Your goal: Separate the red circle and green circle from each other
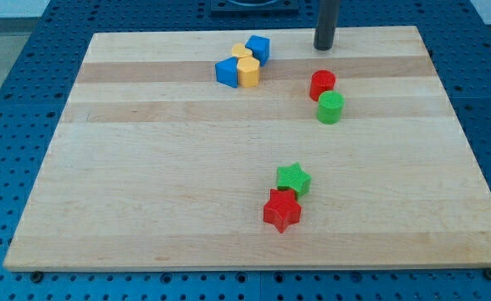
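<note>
The red circle (322,84) stands on the wooden board at the upper right of centre. The green circle (330,107) touches it just below and slightly to the right. My tip (324,47) is near the board's top edge, directly above the red circle in the view, with a short gap between them. It touches no block.
A blue block (258,48), a yellow block (245,67) and another blue block (227,72) cluster at the top centre. A green star (294,178) and a red star (282,210) touch each other at the lower centre. The board (145,184) lies on a blue pegboard.
</note>
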Robot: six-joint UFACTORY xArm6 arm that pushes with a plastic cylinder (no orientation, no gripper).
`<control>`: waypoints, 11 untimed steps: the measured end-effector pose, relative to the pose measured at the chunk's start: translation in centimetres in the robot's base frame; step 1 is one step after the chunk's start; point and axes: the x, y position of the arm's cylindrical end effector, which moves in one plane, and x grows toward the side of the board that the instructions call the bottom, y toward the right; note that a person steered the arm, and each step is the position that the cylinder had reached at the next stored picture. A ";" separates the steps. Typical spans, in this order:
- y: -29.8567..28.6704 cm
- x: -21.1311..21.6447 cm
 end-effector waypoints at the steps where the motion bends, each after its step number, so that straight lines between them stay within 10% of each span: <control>1: -1.7 1.6; 4: -3.7 12.9; 11: 5.1 16.0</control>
